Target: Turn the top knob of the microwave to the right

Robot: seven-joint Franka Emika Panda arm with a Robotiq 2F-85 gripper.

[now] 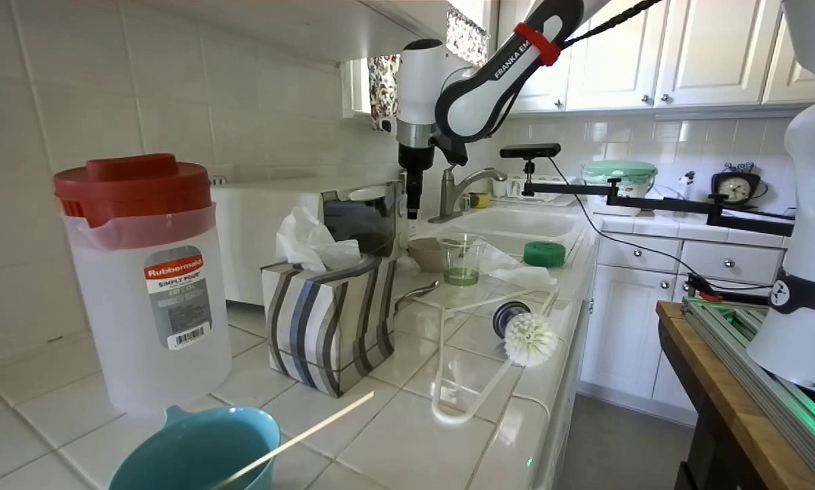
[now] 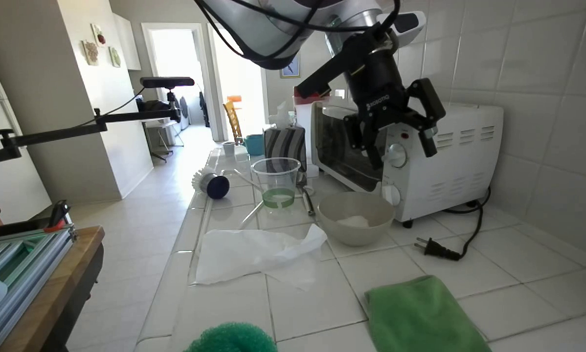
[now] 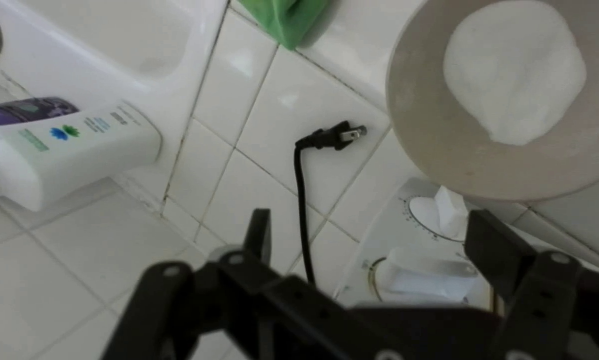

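The microwave [image 2: 462,156] is a white boxy appliance with a dark glass door, standing against the tiled wall. Its front panel carries two white knobs: the top knob [image 2: 396,155] and a lower knob [image 2: 391,194]. My gripper [image 2: 401,149] points down close to the panel, open, its two fingers spread wide. From the wrist, the top knob [image 3: 424,280] appears between the fingers, nearer the right one, and the lower knob [image 3: 442,215] lies beyond. No contact with a knob can be made out. In an exterior view the gripper [image 1: 413,204] shows side-on at the microwave's far end.
A beige bowl [image 2: 339,227] with something white inside stands right under the panel. Nearby lie a black plug [image 2: 442,249], a green cloth [image 2: 420,318] and a clear cup [image 2: 276,178]. A striped tissue box [image 1: 312,327] and red-lidded pitcher [image 1: 122,286] stand by the microwave.
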